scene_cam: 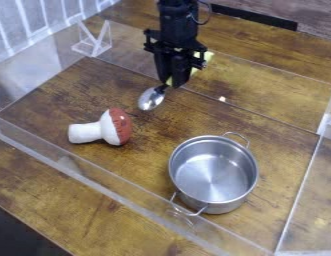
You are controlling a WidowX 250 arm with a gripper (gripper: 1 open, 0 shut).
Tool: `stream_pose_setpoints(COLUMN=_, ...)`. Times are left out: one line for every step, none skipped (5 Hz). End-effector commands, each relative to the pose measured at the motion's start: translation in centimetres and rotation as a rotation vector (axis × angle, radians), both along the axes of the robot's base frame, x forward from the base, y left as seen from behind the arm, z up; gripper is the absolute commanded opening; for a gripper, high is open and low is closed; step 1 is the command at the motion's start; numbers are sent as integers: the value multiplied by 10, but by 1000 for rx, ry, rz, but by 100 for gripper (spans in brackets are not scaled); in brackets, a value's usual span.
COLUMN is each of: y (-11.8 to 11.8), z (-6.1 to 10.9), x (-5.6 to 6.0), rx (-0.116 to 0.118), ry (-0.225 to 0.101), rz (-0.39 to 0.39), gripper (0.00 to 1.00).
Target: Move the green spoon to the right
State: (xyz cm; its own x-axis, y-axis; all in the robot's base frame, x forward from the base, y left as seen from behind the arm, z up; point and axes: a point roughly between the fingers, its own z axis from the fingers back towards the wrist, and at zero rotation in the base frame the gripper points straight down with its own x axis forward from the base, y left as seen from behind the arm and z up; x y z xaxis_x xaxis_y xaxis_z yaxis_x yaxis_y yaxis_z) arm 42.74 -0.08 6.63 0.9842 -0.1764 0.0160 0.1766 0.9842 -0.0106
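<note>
The green spoon hangs tilted from my gripper (173,80), which is shut on its yellow-green handle (201,58). Its shiny silver bowl (153,98) points down-left, at or just above the wooden table. The black gripper points straight down at the upper middle of the camera view and hides most of the handle.
A toy mushroom (101,127) with a red cap lies on its side at the left. A round steel pot (213,174) with two handles stands at the lower right. Clear acrylic walls (74,175) ring the wooden table (261,100).
</note>
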Motion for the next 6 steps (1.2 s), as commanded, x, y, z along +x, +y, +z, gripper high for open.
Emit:
stream_pose_setpoints(y=-19, z=33, x=8, rx=2, ry=-79, rz=-33, gripper=0)
stream_pose_setpoints(y=-31, z=34, x=6, rx=1, ry=-73, rz=-58, gripper=0)
stream_pose_setpoints(y=-30, z=40, x=-14, rx=3, ry=-62, rz=-12, gripper=0)
stream_pose_setpoints(y=-32, z=50, x=-30, rx=-6, ry=-73, rz=32, gripper=0)
stream_pose_setpoints(y=-37, z=50, x=-29, rx=-10, ry=-70, rz=-28, gripper=0)
stream_pose_setpoints(y=-42, z=48, x=-29, rx=-10, ry=-62, rz=-84, gripper=0)
